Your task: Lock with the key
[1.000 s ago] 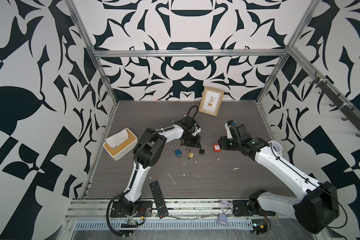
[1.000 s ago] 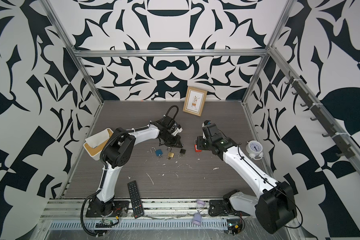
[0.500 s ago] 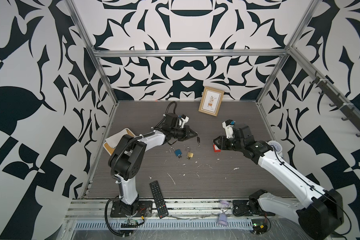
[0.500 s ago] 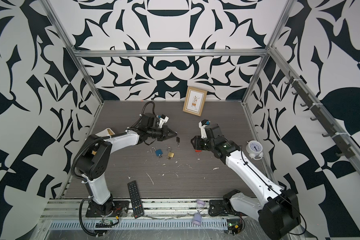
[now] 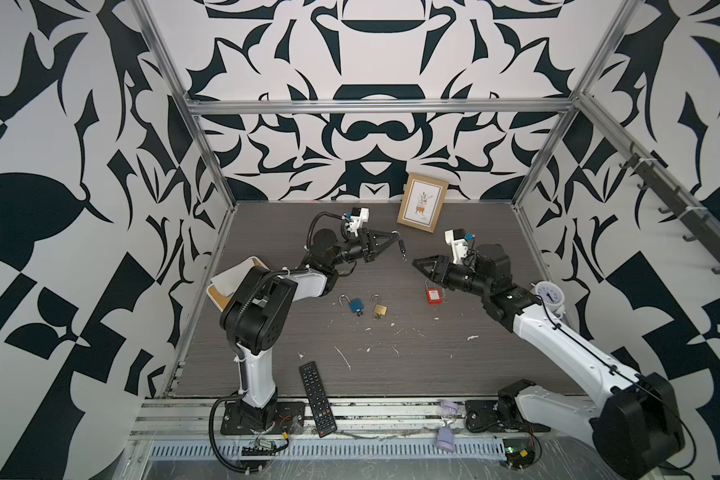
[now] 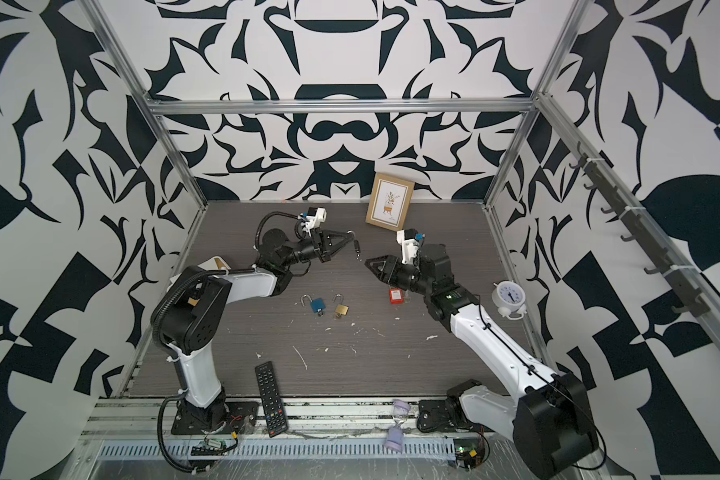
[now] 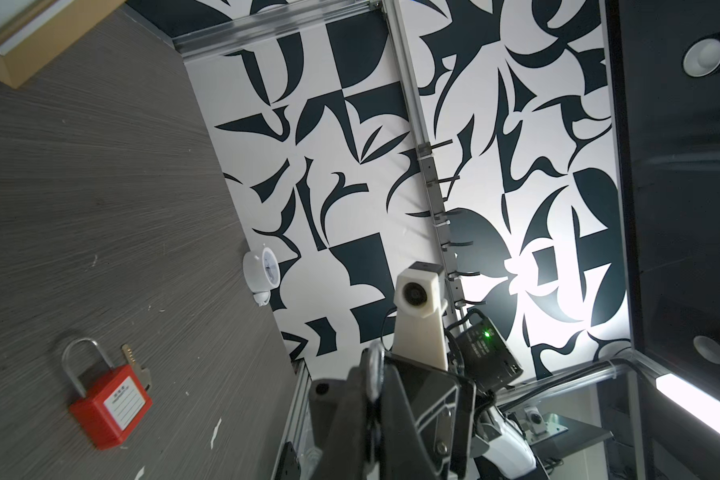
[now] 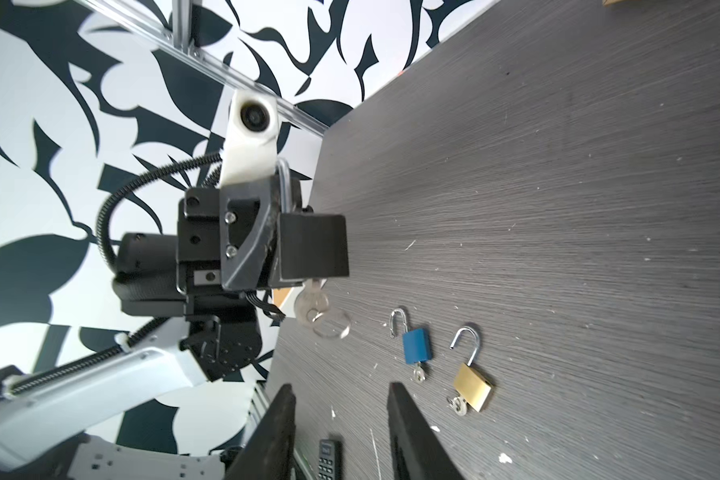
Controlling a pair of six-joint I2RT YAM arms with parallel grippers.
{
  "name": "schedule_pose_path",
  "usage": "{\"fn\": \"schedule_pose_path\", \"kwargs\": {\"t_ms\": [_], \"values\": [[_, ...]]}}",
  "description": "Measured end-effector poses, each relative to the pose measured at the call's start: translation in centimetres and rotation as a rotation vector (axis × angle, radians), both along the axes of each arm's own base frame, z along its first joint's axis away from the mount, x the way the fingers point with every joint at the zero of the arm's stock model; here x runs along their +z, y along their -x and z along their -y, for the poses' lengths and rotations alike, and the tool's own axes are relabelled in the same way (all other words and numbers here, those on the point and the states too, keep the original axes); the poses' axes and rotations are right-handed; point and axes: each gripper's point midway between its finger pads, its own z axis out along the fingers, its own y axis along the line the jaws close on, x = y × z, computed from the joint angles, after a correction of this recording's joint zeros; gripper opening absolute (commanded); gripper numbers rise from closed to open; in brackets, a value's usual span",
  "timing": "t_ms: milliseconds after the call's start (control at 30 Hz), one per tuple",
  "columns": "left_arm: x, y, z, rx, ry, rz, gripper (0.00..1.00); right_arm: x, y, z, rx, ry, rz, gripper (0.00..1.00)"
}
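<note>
My left gripper (image 5: 395, 237) is shut on the shackle of a black padlock (image 5: 403, 248), which hangs in the air above the back of the table. From the right wrist view the black padlock (image 8: 312, 245) shows a silver key (image 8: 310, 305) in its underside, with a ring (image 8: 331, 325) dangling from it. In the left wrist view the shackle (image 7: 376, 365) is pinched between the fingers. My right gripper (image 5: 416, 262) is open and empty, a short gap from the lock and pointing at it. Its two fingers (image 8: 412, 436) stand apart over bare table.
A red padlock (image 5: 432, 296) with a key beside it lies under my right arm. Blue (image 5: 355, 304) and brass (image 5: 379, 309) padlocks lie open mid-table. A picture frame (image 5: 422, 208), a clock (image 5: 550, 296), a remote (image 5: 317, 399) and a white box (image 5: 233, 282) ring the space.
My left gripper has lifted the black padlock off the table and carried it up and back. My right gripper has risen from beside the red padlock and turned toward it.
</note>
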Motion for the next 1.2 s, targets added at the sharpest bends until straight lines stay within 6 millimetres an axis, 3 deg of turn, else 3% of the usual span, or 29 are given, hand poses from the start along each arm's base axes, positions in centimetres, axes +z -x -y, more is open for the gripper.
{"fn": "schedule_pose_path", "kwargs": {"t_ms": [267, 400, 533, 600, 767, 867, 1033, 1200], "values": [[-0.3, 0.4, 0.0, -0.004, -0.001, -0.019, 0.00, 0.3, -1.0, 0.3, -0.025, -0.114, -0.031, 0.46], [-1.0, 0.3, 0.0, 0.028, -0.061, -0.060, 0.00, 1.7, 0.1, -0.4, -0.016, 0.023, 0.063, 0.50], [-0.7, 0.7, -0.5, 0.076, -0.102, -0.084, 0.00, 4.9, 1.9, -2.4, 0.015, 0.181, 0.258, 0.52], [-0.4, 0.7, -0.5, 0.102, -0.117, -0.104, 0.00, 5.5, 2.6, -3.5, 0.025, 0.248, 0.336, 0.52], [-1.5, 1.2, -0.4, 0.159, -0.203, -0.190, 0.00, 2.5, 2.8, -5.8, 0.029, 0.484, 0.437, 0.51], [-2.5, 1.8, -0.3, 0.174, -0.259, -0.224, 0.00, 1.2, 1.9, -5.4, -0.018, 0.596, 0.465, 0.50], [-3.2, 2.1, -0.7, 0.197, -0.309, -0.252, 0.00, 1.8, 0.4, -3.5, -0.124, 0.690, 0.513, 0.48], [-3.5, 2.1, -1.0, 0.213, -0.327, -0.261, 0.00, 2.4, 0.3, -3.0, -0.140, 0.716, 0.537, 0.48]]}}
